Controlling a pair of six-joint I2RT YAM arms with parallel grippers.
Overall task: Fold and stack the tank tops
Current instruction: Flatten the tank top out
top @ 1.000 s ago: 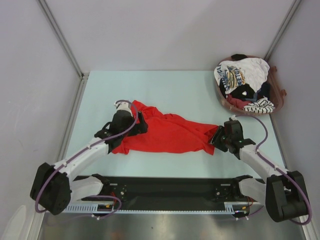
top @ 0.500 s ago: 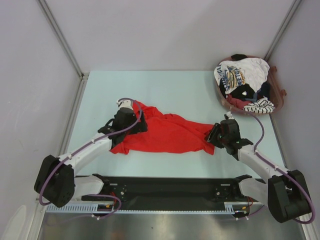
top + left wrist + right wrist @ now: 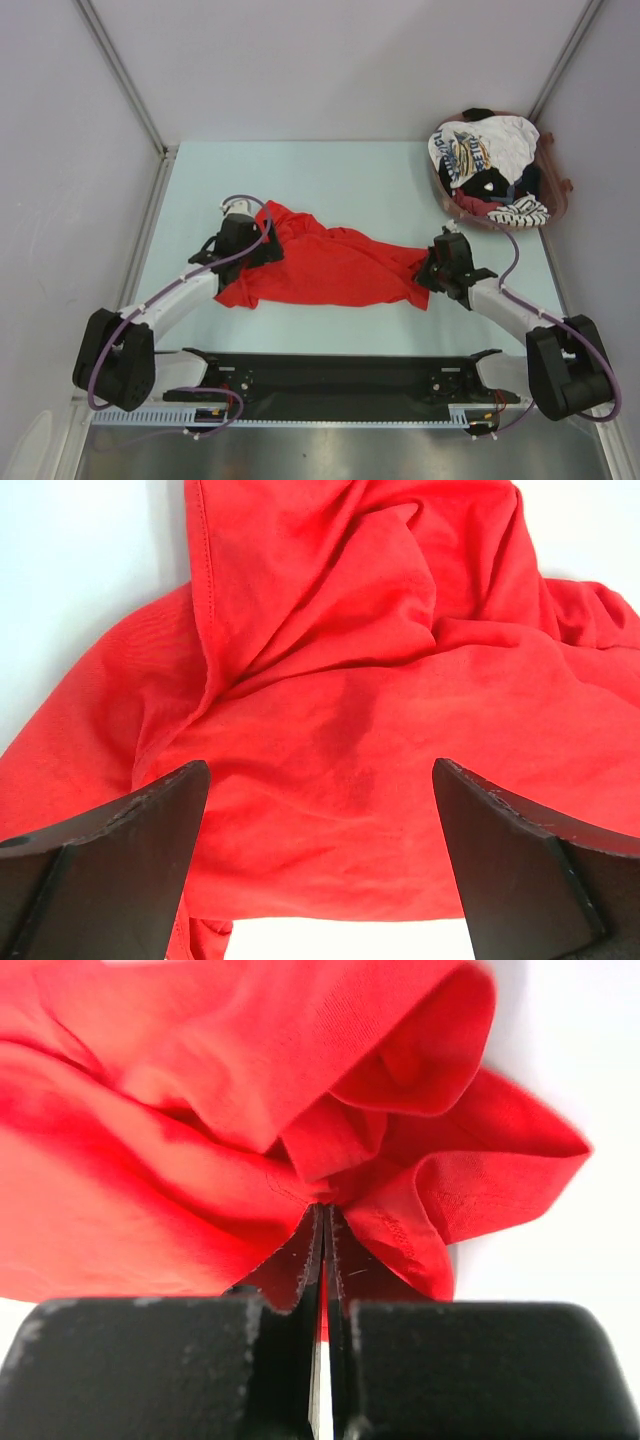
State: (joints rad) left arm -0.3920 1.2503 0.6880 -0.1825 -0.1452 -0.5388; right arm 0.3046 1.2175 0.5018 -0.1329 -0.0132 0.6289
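Right wrist, jaws pinching red tank top

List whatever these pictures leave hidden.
Top view: the pile in the basket overlaps, hiding its count.
Left wrist: the frame crops the red top.
Right wrist: fingers hide how much cloth they pinch.

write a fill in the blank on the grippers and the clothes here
The right gripper has its jaws ____ on the red tank top.
The left gripper hovers over that cloth with jaws ____.
The other tank tops are heaped in the basket at the table's far ____ corner.
Missing words: shut; open; right.
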